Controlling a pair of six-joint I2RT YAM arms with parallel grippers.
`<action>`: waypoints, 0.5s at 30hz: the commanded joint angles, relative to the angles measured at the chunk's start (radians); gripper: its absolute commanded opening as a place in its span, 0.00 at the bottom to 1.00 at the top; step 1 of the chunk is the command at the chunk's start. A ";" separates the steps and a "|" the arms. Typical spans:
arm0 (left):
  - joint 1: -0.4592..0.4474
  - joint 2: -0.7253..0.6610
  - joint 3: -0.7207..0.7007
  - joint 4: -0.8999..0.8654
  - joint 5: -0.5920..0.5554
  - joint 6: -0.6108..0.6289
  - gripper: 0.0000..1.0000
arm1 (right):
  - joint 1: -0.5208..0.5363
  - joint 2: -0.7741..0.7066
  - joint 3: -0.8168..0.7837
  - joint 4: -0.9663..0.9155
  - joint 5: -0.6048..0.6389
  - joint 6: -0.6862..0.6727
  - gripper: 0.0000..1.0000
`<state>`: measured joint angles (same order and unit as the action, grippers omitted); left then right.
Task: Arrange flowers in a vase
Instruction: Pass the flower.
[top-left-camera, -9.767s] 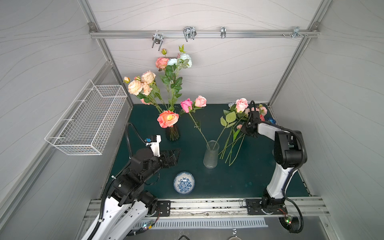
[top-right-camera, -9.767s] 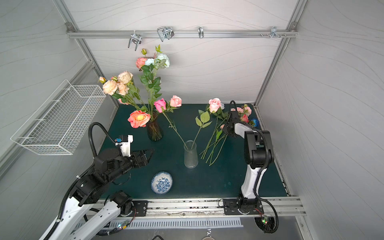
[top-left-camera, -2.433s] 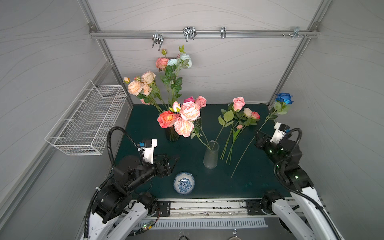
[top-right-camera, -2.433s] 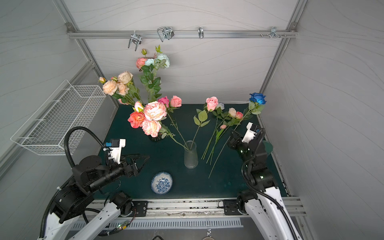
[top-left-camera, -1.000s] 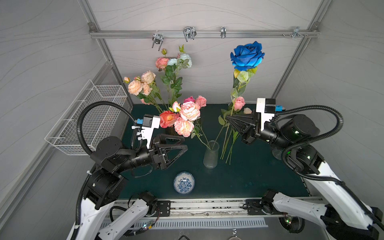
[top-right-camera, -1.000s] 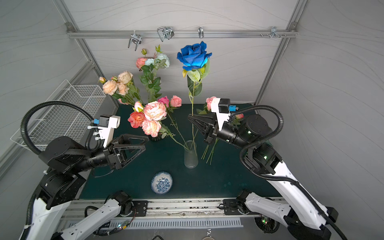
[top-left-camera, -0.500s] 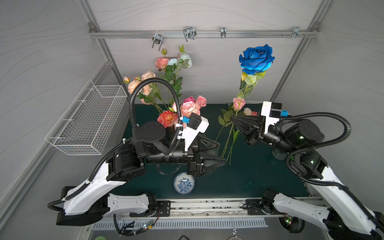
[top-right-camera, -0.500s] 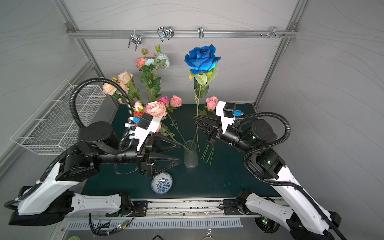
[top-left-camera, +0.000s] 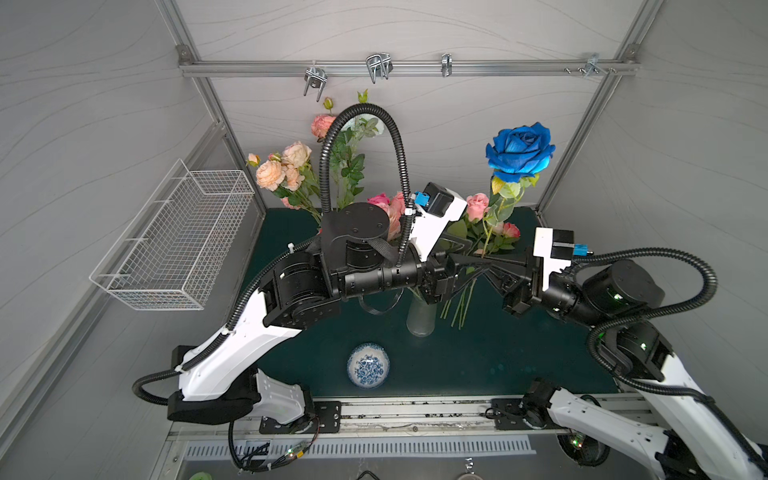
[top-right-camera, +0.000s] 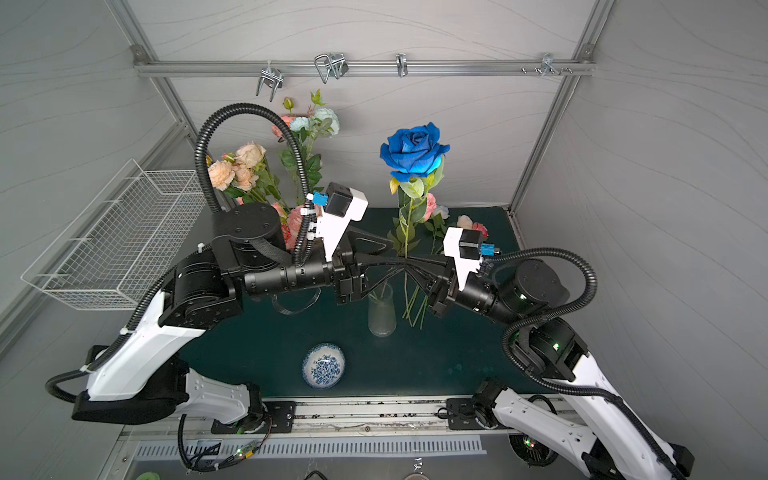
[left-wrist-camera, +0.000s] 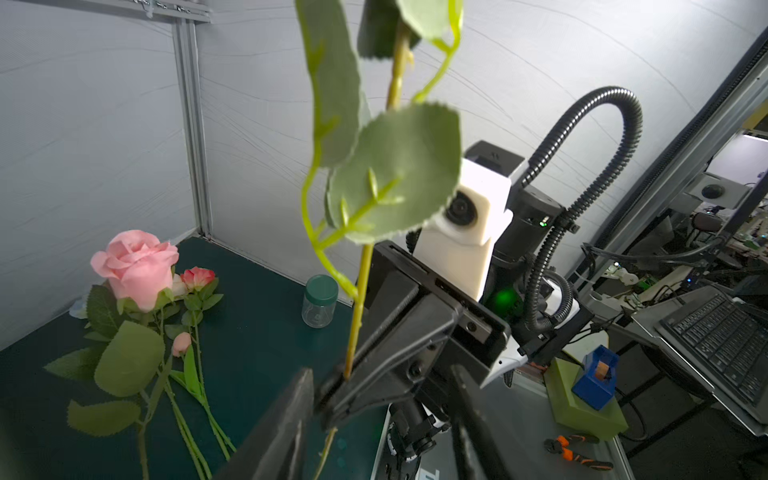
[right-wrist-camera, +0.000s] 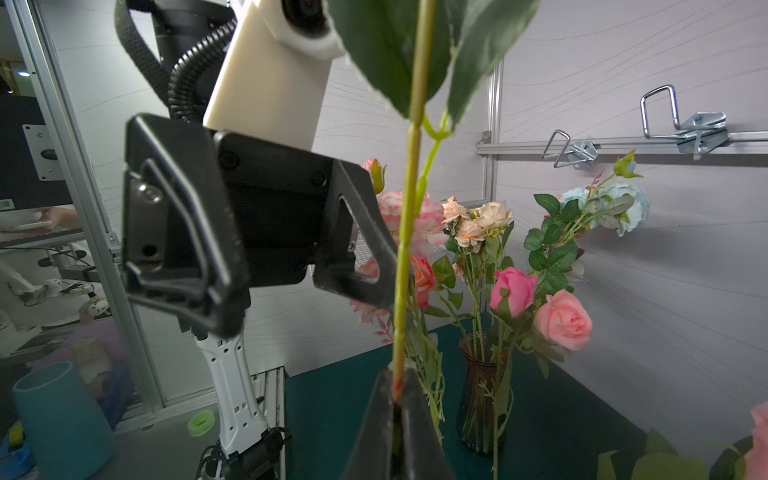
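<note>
My right gripper (top-right-camera: 406, 265) (right-wrist-camera: 397, 384) is shut on the green stem of the deep blue rose (top-left-camera: 519, 151) (top-right-camera: 415, 151), holding it upright high over the mat. My left gripper (top-right-camera: 395, 257) (left-wrist-camera: 380, 374) is open, its fingers (left-wrist-camera: 291, 415) straddling that stem and the right gripper's tips. In both top views the clear glass vase (top-left-camera: 420, 316) (top-right-camera: 381, 311) stands below with several stems in it. A brown vase (right-wrist-camera: 482, 395) of pink and peach flowers stands behind. More flowers, one a pink rose (left-wrist-camera: 137, 266), lie on the mat.
A white wire basket (top-left-camera: 174, 245) hangs on the left wall. A blue-and-white bowl (top-left-camera: 368, 365) sits near the front of the green mat (top-left-camera: 498, 357). A small green-lidded jar (left-wrist-camera: 320, 299) stands by the right wall. A rail with metal hooks (top-left-camera: 378, 66) crosses the back wall.
My left arm has swung right, bringing its jaws around the blue rose's stem at the right gripper's tips, and they have narrowed. The right arm still holds the rose up.
</note>
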<state>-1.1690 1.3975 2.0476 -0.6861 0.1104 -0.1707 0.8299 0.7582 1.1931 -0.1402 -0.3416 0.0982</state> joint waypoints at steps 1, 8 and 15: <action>-0.009 0.036 0.054 -0.013 -0.051 0.047 0.49 | 0.005 -0.026 -0.011 -0.017 -0.025 0.011 0.00; -0.026 0.079 0.092 -0.015 -0.076 0.087 0.41 | 0.005 -0.030 -0.024 -0.024 -0.034 0.024 0.00; -0.045 0.109 0.128 -0.034 -0.120 0.120 0.22 | 0.005 -0.029 -0.034 -0.032 -0.015 0.021 0.00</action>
<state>-1.2053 1.5036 2.1300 -0.7361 0.0223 -0.0849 0.8299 0.7330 1.1671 -0.1654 -0.3599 0.1226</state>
